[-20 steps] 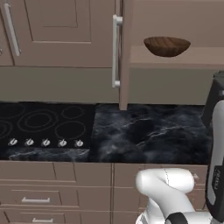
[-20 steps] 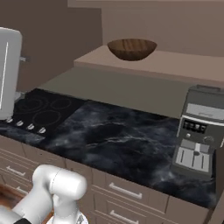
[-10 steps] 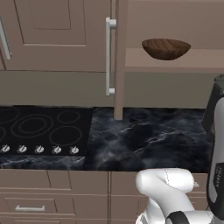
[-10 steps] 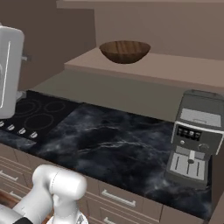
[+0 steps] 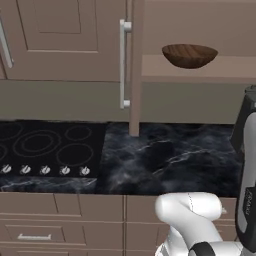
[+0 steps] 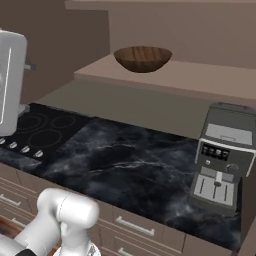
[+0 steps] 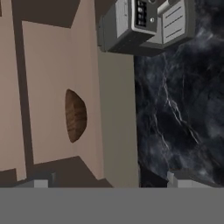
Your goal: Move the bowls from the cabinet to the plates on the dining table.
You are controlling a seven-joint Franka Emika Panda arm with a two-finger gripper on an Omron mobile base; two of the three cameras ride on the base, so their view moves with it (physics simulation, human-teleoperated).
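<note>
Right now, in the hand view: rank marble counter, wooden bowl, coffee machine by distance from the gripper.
1. Marble counter, right, reaching the open gripper.
2. Wooden bowl, left, on the cabinet shelf.
3. Coffee machine, top edge; close call with the bowl.

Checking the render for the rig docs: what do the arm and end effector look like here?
The arm has glossy white, rounded links with a dark joint ring near its base. A dark grey upright link carries faint vertical lettering. The end effector shows two small grey, square-edged fingertips. No cables visible.

Open cabinet (image 6: 165, 75) shelf is offering free room around the wooden bowl (image 6: 143, 58); coffee machine (image 6: 222, 156) (right side) is crowding the counter (image 6: 125, 160) below.
</note>
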